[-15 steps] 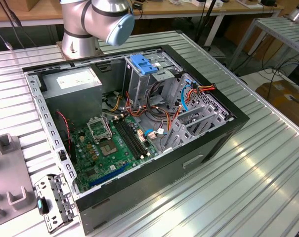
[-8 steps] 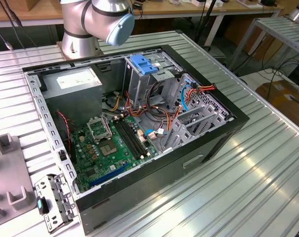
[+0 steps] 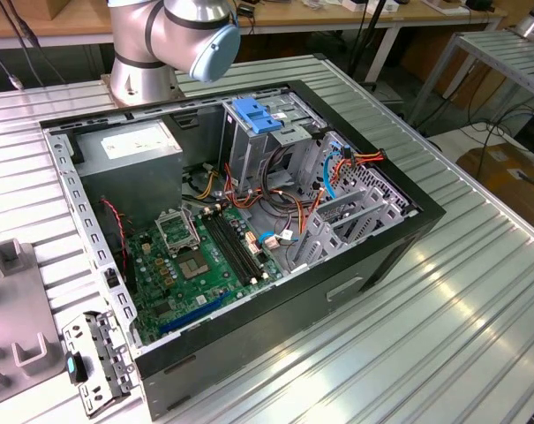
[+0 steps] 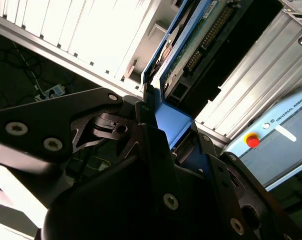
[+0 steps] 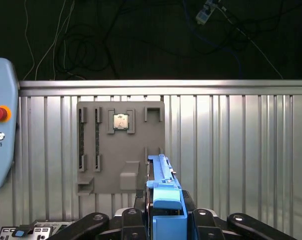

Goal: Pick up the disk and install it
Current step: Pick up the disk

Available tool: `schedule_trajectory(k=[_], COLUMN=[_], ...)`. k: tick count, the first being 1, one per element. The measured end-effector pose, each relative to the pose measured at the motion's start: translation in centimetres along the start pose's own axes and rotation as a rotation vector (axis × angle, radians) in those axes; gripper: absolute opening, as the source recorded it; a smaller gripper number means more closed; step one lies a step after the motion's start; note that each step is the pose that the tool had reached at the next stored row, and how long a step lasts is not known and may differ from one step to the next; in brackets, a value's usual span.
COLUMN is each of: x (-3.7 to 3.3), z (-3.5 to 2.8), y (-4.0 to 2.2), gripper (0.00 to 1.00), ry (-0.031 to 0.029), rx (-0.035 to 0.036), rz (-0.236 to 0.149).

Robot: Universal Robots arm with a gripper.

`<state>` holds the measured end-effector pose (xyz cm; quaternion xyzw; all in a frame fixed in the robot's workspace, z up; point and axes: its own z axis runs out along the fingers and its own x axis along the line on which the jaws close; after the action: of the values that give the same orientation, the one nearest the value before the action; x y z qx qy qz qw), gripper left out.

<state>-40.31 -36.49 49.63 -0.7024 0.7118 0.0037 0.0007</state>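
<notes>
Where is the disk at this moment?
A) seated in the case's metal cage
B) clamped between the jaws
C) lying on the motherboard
B: in the first wrist view the gripper has its jaws shut on the blue end of the disk.

Computer case (image 3: 249,340) sits open on the table (image 3: 461,336), robot base (image 3: 143,75) at its far side. Inside: power supply (image 3: 134,146) far, on the exterior view's left; drive cage (image 3: 249,146) beside it, toward the exterior view's right; motherboard (image 3: 196,265) near. In the first wrist view, the disk (image 5: 160,175) sits between the gripper (image 5: 164,212) fingers, with the fixture plate (image 5: 121,150) on the table past it.
</notes>
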Motion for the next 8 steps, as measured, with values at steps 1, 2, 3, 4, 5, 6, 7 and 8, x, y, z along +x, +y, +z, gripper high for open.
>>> schedule_trajectory(k=[1, 2, 3, 4, 5, 6, 7, 8], x=[0.0, 0.01, 0.0, 0.0, -0.01, -0.01, 0.0, 0.0], z=[0.0, 0.0, -0.01, 0.0, -0.01, -0.01, -0.01, 0.0], y=[-0.05, -0.14, -0.26, -0.4, -0.65, -0.88, -1.1, -1.32], gripper=[0.37, 0.37, 0.37, 0.37, 0.37, 0.37, 0.37, 0.37], ry=[0.0, 0.0, 0.0001, 0.0, 0.0, 0.0, 0.0001, 0.0], rx=[0.0, 0.0, -0.0001, 0.0, -0.0001, 0.0, 0.0, 0.0], rz=[0.0, 0.0, 0.0, 0.0, 0.0, 0.0, 0.0, 0.0])
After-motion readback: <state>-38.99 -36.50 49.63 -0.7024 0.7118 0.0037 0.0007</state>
